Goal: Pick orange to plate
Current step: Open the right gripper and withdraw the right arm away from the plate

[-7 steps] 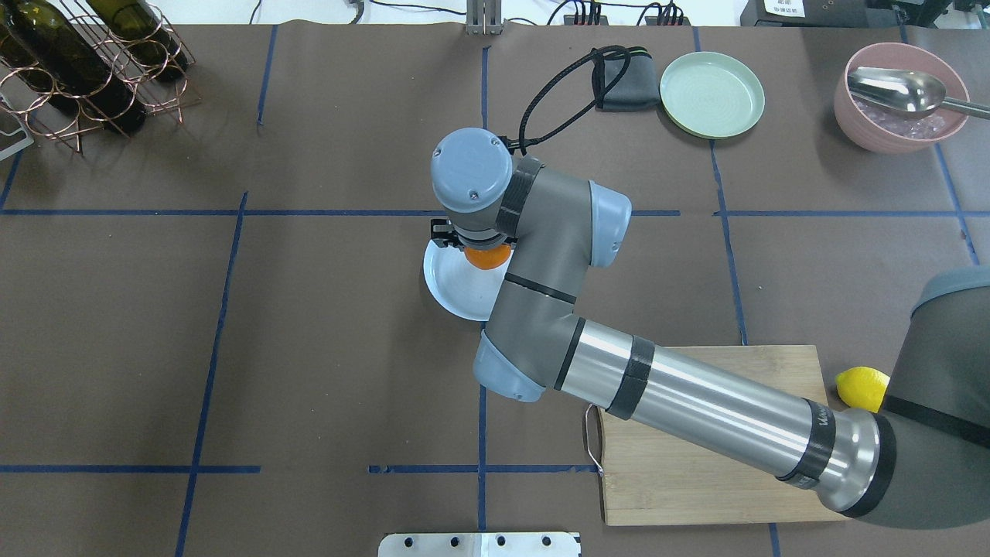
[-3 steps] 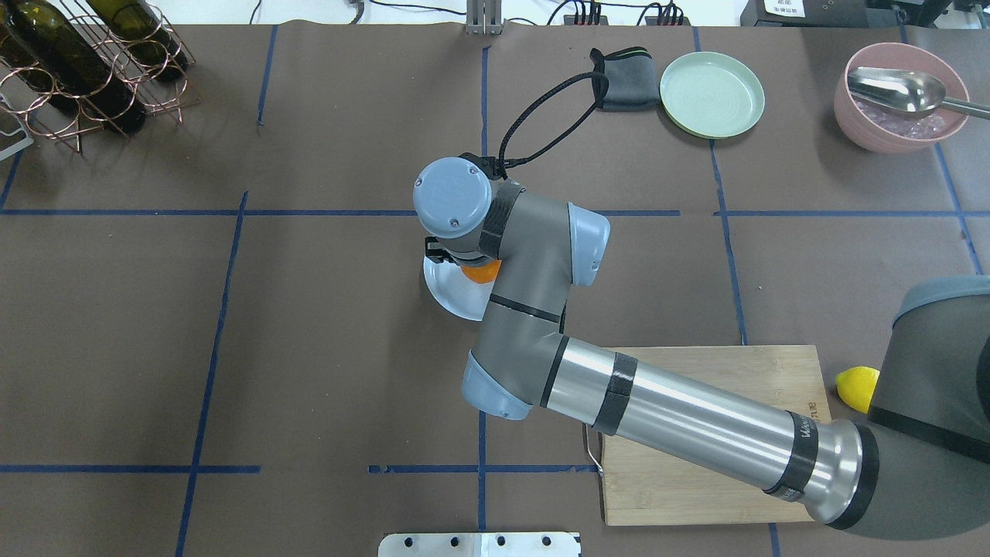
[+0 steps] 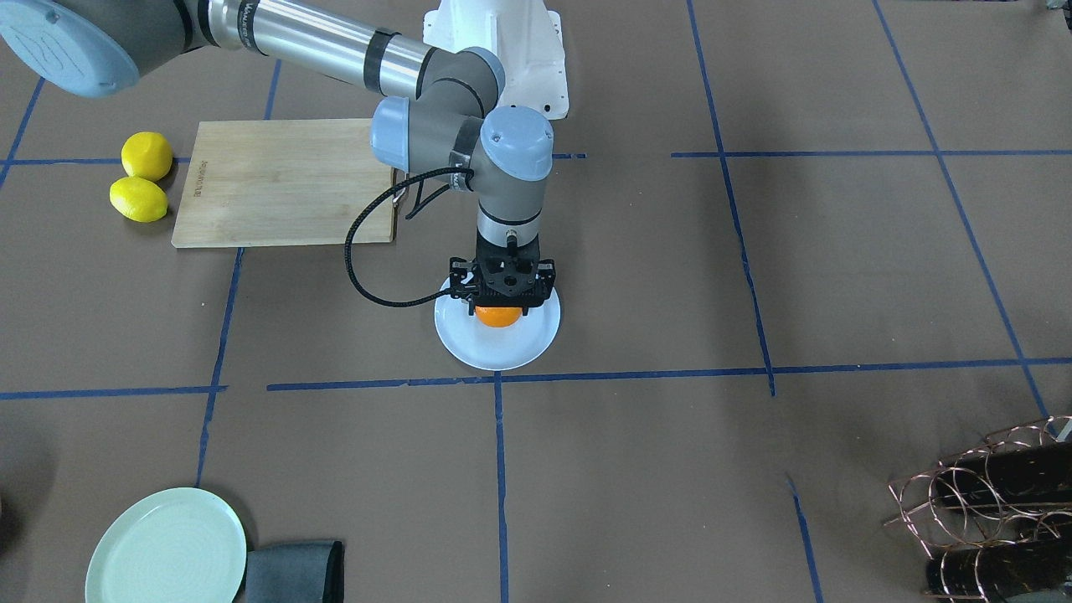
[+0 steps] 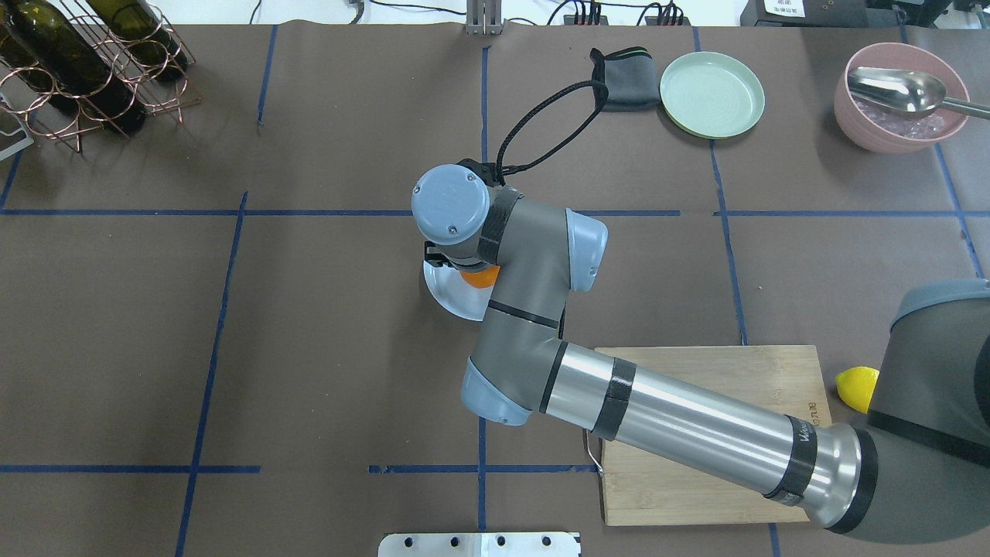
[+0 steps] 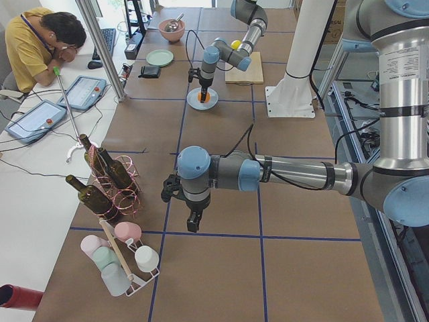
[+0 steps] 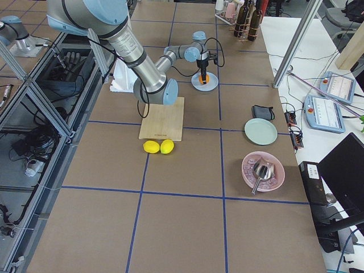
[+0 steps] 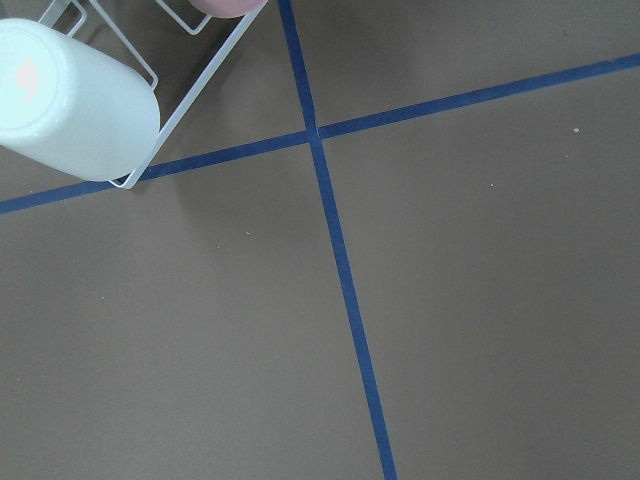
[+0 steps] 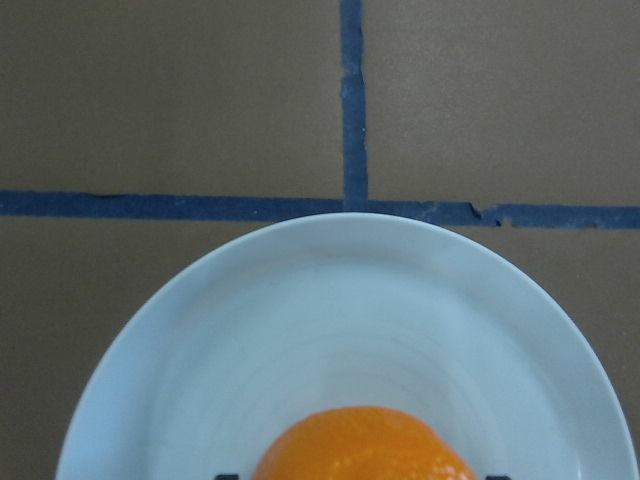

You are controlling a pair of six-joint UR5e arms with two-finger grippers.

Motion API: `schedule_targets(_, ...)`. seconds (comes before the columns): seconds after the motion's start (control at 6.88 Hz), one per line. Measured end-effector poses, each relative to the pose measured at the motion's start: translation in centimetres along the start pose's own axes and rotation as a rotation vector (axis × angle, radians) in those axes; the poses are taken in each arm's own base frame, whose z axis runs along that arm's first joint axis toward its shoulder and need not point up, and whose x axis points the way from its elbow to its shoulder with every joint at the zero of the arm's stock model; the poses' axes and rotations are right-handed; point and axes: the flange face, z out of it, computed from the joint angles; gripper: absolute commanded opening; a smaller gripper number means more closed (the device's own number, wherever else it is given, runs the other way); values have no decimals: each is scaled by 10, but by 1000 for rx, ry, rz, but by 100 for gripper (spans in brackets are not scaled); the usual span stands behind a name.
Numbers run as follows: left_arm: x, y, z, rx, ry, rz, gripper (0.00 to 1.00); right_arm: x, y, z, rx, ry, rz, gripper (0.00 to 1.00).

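Since one second ago the right arm (image 4: 696, 418) has lowered its wrist slightly, above the plate (image 3: 512, 352). The pink bowl (image 4: 874, 139) holds a metal scoop (image 4: 897, 89). The orange (image 3: 497, 317) sits over the plate's robot-side half, with the right gripper (image 3: 499, 306) opening around it, one finger on either flank. Left gripper (image 5: 192, 225): finger state cannot be told.
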Motion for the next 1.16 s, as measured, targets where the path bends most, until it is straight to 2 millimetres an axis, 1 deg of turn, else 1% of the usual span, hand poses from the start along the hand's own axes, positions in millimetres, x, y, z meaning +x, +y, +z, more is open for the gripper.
schedule_targets(0.15, 0, 0, 0, 0, 0, 0, 100, 0, -3, -4, 6, -6, 1, 100)
schedule_targets(0.29, 0, 0, 0, -1, 0, -1, 100, 5, -17, -17, 15, -22, 5, 100)
schedule_targets(0.44, -1, 0, 1, -2, -1, -1, 100, 22, -46, -39, 9, -49, 8, 100)
schedule_targets(0.58, -1, 0, 1, -2, -1, -1, 100, 55, -84, -63, -13, -68, -12, 100)
schedule_targets(0.73, -1, 1, 1, -4, -1, -1, 100, 109, -119, -88, -37, -74, -69, 100)
schedule_targets(0.87, -2, 3, 2, -7, 0, -2, 100, 184, -147, -112, -61, -87, -144, 100)
schedule_targets(1.02, -2, 4, 3, -9, 2, -1, 100, 265, -165, -134, -80, -98, -203, 100)
schedule_targets(1.16, -3, 5, 4, -10, 4, -1, 100, 356, -175, -153, -93, -87, -280, 100)
